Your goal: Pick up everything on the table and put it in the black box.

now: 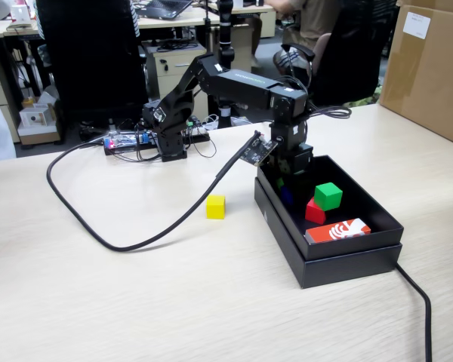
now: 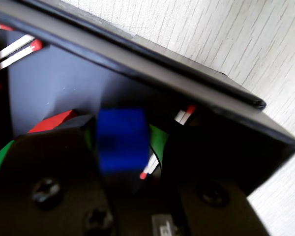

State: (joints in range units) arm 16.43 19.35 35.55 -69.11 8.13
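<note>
Hand (image 2: 123, 142) sits low inside the shallow matte black cardboard box (image 1: 275, 219); the small solid blue cube (image 2: 122, 139) lies between its dark jaws, but whether they grip it or have let go cannot be told. Left to right in the fixed view: small yellow cube (image 1: 215, 207) alone on the pale wood-grain laminate desk (image 1: 136, 294), then small red cube (image 1: 314, 212) and small green cube (image 1: 328, 196) boxed. Cubes judged light, rigid, smooth; grasp opposite flat faces. Desk level; office clutter behind.
</note>
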